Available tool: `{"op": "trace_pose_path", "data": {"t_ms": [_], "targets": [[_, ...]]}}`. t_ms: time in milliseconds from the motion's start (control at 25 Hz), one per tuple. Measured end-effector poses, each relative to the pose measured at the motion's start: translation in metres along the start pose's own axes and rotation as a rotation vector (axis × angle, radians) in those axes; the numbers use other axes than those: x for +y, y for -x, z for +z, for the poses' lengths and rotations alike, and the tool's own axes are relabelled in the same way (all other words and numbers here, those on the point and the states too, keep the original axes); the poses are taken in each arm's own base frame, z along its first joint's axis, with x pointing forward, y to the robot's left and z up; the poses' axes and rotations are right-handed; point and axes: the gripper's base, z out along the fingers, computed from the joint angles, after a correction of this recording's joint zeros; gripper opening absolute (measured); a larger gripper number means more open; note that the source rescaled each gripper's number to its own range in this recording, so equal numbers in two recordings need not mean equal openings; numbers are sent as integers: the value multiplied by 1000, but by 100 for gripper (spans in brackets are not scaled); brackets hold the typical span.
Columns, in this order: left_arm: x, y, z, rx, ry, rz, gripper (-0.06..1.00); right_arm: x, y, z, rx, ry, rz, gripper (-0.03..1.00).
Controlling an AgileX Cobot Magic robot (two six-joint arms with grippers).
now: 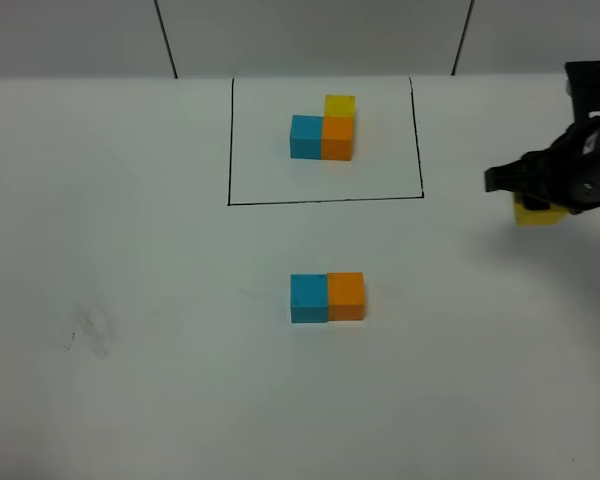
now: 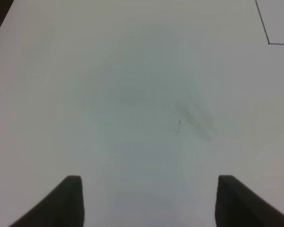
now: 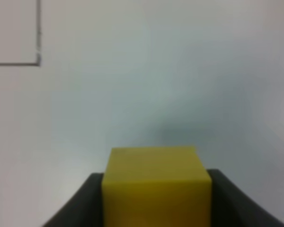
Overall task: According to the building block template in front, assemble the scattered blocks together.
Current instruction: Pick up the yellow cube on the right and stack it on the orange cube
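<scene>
The template [image 1: 323,135] is a blue, orange and yellow cube cluster inside a black drawn frame [image 1: 325,201] at the back middle. A loose sky blue cube [image 1: 308,297] and a loose orange cube [image 1: 345,296] sit side by side, touching, in the middle of the table. My right gripper [image 1: 532,205] at the right edge is shut on the loose yellow cube [image 1: 536,214], held above the table; it fills the right wrist view [image 3: 156,187] between the dark fingers [image 3: 78,205]. My left gripper [image 2: 149,203] is open and empty over bare table; it is out of the high view.
The white table [image 1: 130,380] has a faint grey smudge [image 1: 92,328] at the left, also in the left wrist view [image 2: 194,117]. A corner of the black frame shows in the left wrist view [image 2: 268,43] and in the right wrist view [image 3: 38,63].
</scene>
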Motion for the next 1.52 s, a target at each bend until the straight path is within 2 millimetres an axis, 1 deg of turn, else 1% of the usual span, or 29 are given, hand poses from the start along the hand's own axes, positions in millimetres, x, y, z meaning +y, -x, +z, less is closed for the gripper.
{"op": "trace_pose_path", "data": {"t_ms": [120, 200, 400, 480, 640, 760, 960, 1200, 1360, 1520], "targets": [[0, 0, 0, 0, 0, 0, 34, 33, 4, -1, 3, 47, 28, 22], [0, 0, 0, 0, 0, 0, 34, 55, 6, 0, 37, 61, 58, 22], [0, 0, 0, 0, 0, 0, 34, 101, 12, 15, 149, -21, 88, 22], [0, 0, 0, 0, 0, 0, 34, 120, 14, 18, 154, -43, 82, 22], [0, 0, 0, 0, 0, 1, 34, 150, 13, 22, 136, -57, 58, 22], [0, 0, 0, 0, 0, 1, 34, 162, 8, 27, 127, -56, 45, 22], [0, 0, 0, 0, 0, 1, 34, 175, -1, 36, 133, -39, 17, 22], [0, 0, 0, 0, 0, 1, 34, 188, -8, 33, 125, -7, -8, 22], [0, 0, 0, 0, 0, 1, 34, 194, -13, 31, 128, -1, -1, 22], [0, 0, 0, 0, 0, 1, 34, 196, -17, 38, 139, -12, 10, 22]]}}
